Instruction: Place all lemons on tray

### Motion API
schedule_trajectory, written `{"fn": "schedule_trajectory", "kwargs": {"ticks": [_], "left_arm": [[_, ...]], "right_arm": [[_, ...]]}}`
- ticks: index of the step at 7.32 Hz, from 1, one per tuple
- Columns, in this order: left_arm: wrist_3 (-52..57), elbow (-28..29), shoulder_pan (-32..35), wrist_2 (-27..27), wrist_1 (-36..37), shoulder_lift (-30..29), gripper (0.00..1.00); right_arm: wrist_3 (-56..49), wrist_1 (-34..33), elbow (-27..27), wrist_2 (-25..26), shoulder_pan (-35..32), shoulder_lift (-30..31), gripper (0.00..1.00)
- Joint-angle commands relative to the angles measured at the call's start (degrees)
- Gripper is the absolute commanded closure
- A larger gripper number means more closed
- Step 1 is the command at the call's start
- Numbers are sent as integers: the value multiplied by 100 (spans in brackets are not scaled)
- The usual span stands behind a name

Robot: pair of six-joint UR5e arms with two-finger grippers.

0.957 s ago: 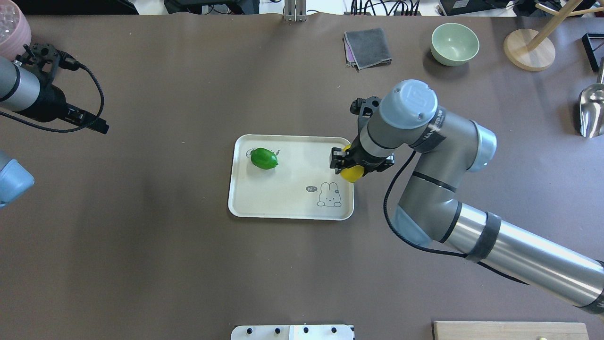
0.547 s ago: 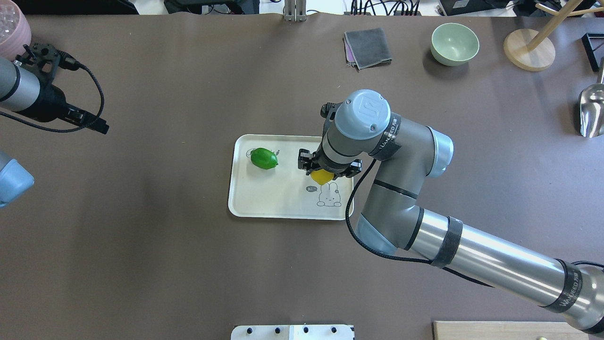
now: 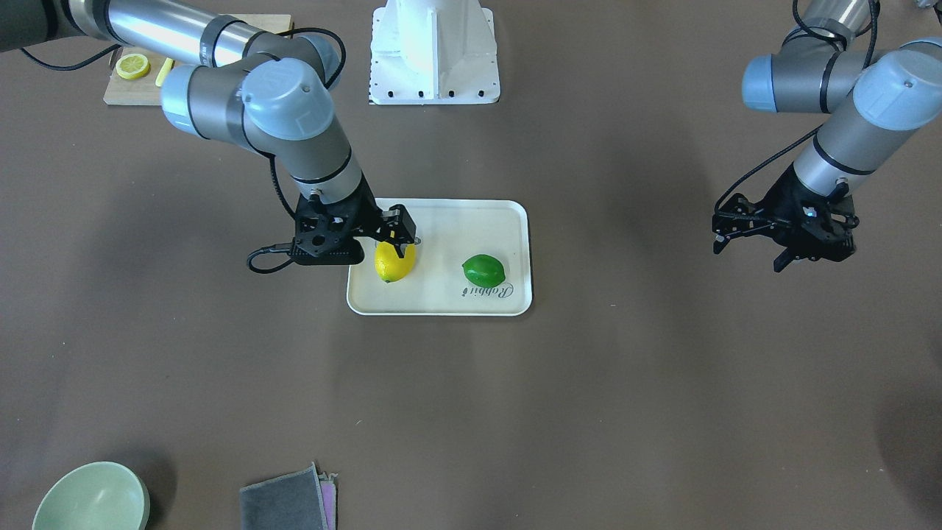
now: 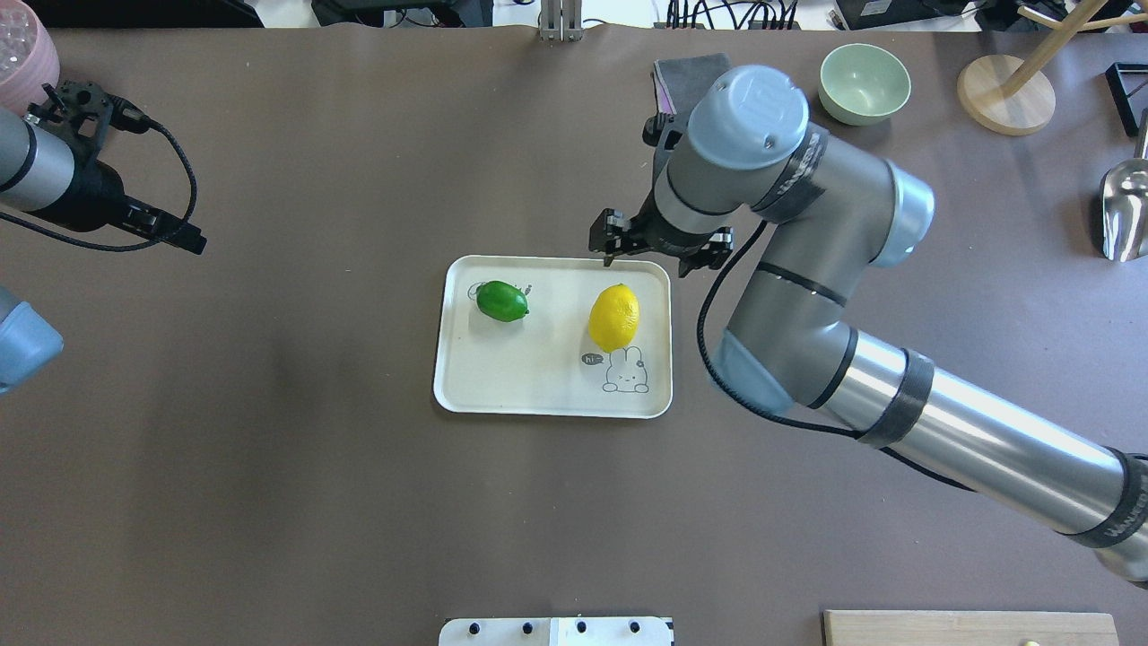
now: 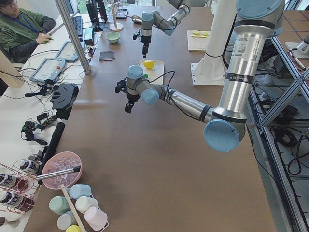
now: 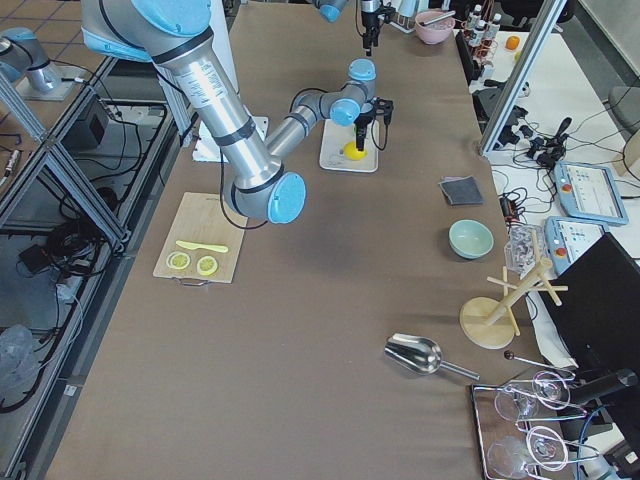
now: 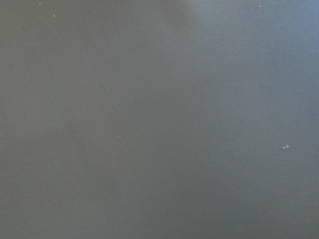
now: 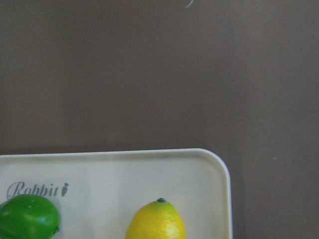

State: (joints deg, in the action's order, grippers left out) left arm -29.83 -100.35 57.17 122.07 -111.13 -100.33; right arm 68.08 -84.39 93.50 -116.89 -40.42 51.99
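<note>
The cream tray (image 4: 484, 381) lies mid-table. The green lemon (image 4: 501, 301) rests at its far left, over the script word. The yellow lemon (image 4: 614, 317) lies free on its right half, just above the drawing. Both also show in the front view, the yellow lemon (image 3: 395, 261) and the green lemon (image 3: 483, 271), and at the bottom of the right wrist view, yellow (image 8: 156, 221) and green (image 8: 27, 216). My right gripper (image 4: 659, 254) is open and empty, raised over the tray's far right corner. My left gripper (image 3: 798, 258) is open and empty, far off at the table's left side.
A folded grey cloth (image 4: 686, 67) and a green bowl (image 4: 864, 82) sit beyond the right arm. A wooden stand (image 4: 1004, 94) and a metal scoop (image 4: 1126, 211) are at the far right. A cutting board with lemon slices (image 3: 132, 66) lies near the robot's base.
My right gripper carried the yellow lemon over the tray, let it go there, and has drawn back up toward the tray's far right corner. The left arm has not moved.
</note>
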Motion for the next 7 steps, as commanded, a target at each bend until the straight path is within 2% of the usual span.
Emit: {"fn": "schedule_trajectory", "kwargs": {"ticks": [1,2,3,5,7], "left_arm": [[73,7,240,323,83,66,2],[100,42,537,631,83,67,2],[605,33,775,738,318,119,2],[2429,-11,1660,774,1623,102,2],[3985,-20,2662,774,2750,67,2]], "right_arm": [[-1981,-735,955,-526,-1068,999,0],[-3027,-736,1281,-1302,-1735,1597,0],[-4056,-728,1415,-2006,-2481,2125,0],[-5990,-719,1443,-2022,-3459,3259,0],[-7812,-754,1373,-1995,-4785,4175,0]]}}
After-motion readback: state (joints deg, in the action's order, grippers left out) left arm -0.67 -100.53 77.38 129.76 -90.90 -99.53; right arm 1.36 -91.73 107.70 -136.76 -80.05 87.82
